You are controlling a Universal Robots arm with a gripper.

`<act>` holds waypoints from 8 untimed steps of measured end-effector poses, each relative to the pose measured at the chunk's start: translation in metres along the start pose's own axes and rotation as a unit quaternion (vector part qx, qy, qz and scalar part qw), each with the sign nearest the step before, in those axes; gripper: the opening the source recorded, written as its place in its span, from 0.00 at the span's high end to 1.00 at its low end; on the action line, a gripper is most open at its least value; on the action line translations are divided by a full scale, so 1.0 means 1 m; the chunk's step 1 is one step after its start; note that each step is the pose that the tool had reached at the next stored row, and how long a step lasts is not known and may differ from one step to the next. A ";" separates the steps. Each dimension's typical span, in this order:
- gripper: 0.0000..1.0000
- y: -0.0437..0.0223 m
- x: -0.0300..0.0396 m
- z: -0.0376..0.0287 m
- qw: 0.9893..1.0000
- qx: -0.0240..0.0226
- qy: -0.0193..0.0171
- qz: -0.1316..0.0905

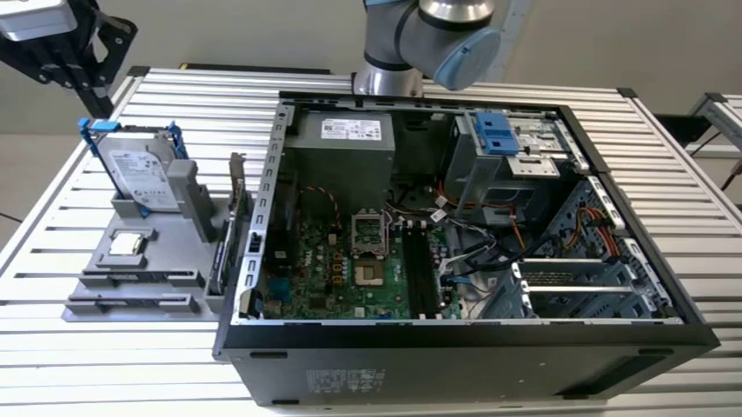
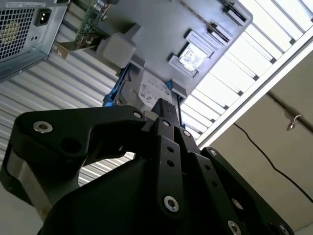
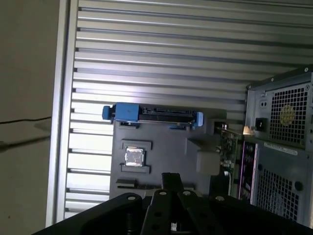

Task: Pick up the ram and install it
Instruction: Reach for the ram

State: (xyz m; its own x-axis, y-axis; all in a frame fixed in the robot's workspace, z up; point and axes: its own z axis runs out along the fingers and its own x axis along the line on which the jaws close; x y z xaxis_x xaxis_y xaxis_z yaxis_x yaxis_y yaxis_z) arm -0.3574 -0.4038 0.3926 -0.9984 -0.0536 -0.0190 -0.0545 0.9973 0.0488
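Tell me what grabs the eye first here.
The open computer case dominates the middle of the slatted table in the exterior view. At that view's left a hard drive with blue brackets stands on a grey tray; the black tool hangs above it.

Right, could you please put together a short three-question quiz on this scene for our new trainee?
1. In the exterior view, on which side of the computer case does the grey tray sit?
2. True or false: the hard drive stands on edge in the tray.
3. The gripper is: A) inside the case; B) in the air on the tray's side of the case; C) resting on the hard drive.
Key: 1 the exterior view's left; 2 true; 3 B.
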 end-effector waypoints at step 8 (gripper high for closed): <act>1.00 -0.0065 0.0007 -0.0004 1.000 0.000 0.000 0.000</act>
State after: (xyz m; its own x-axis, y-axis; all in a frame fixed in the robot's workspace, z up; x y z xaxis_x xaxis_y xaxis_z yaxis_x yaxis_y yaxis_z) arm -0.3578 -0.4103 0.3926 -0.9984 -0.0536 -0.0189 -0.0545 0.9973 0.0488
